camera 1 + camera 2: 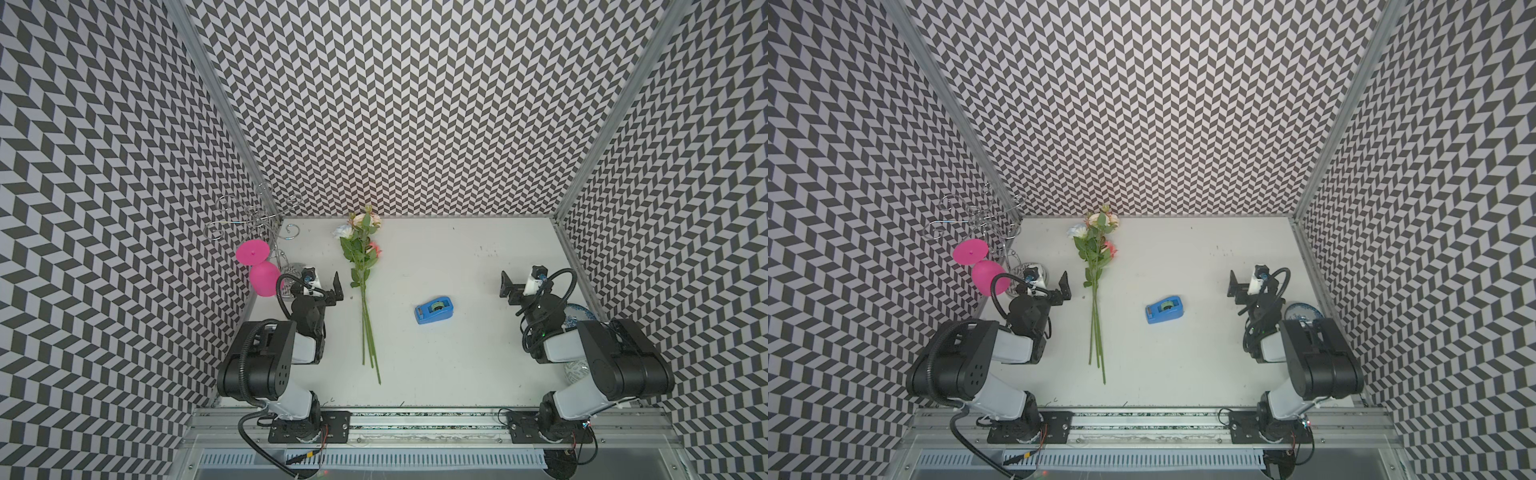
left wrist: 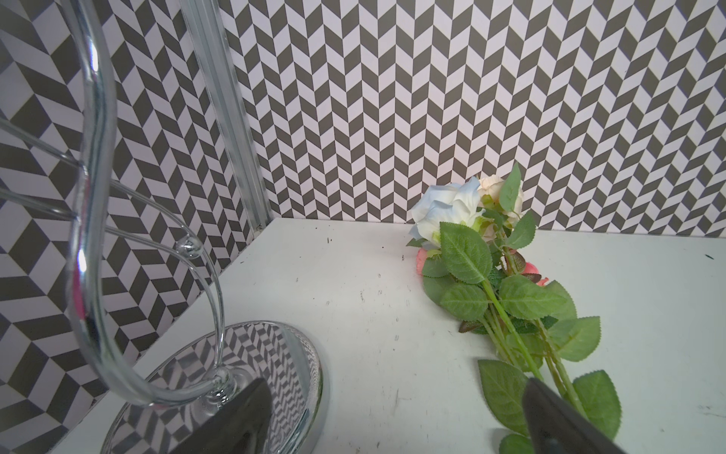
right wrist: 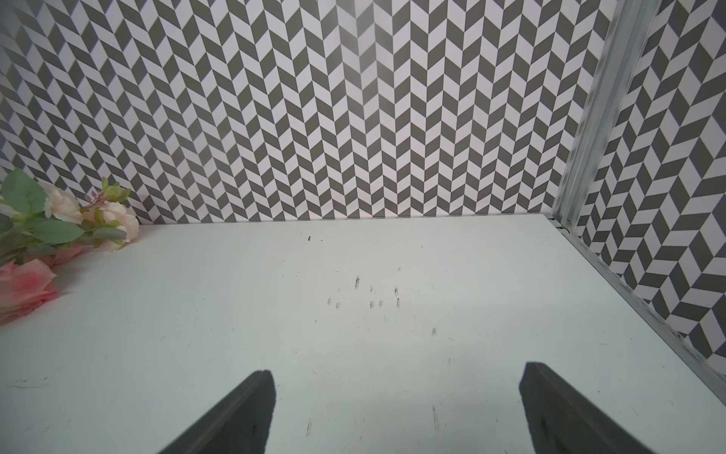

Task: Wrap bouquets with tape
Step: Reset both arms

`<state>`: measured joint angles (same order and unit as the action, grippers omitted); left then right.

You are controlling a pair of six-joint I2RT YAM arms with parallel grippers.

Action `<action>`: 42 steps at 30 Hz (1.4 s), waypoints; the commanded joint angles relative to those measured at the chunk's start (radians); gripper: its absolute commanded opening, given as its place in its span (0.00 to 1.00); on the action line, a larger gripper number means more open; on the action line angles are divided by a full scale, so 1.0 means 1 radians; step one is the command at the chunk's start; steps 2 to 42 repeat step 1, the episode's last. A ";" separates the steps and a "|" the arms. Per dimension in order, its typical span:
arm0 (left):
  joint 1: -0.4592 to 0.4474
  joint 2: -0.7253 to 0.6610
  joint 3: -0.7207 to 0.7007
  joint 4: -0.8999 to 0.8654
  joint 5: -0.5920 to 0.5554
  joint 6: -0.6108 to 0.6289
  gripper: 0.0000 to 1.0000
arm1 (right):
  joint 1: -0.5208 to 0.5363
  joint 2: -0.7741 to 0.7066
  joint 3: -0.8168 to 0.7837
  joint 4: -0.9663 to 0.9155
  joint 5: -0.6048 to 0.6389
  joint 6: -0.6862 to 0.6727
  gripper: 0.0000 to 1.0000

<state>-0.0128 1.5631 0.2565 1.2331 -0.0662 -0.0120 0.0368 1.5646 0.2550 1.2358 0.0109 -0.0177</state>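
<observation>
Roses (image 1: 365,286) flat — blue tape (image 1: 433,309) beside

Mirror-glossy chrome stand (image 2: 88,196), scuffed matt white table (image 2: 353,314), blue plastic tape dispenser (image 1: 433,309), cloth-like bouquets (image 2: 465,253).

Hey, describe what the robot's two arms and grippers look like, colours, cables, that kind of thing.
The left arm and right arm match: chunky black joint housings, light grey links, black base plates. A ribbed black hose loops along the left; thinner black cables curl at the right wrist. The left gripper and right gripper have flat, dark, matte jaws.
</observation>
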 commanded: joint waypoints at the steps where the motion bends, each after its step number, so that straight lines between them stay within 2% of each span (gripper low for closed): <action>1: -0.005 -0.009 -0.001 0.020 0.000 0.014 1.00 | -0.002 -0.001 -0.004 0.073 0.003 0.001 0.99; 42: -0.005 -0.009 -0.001 0.020 0.000 0.014 1.00 | -0.002 -0.001 -0.004 0.073 0.003 0.001 0.99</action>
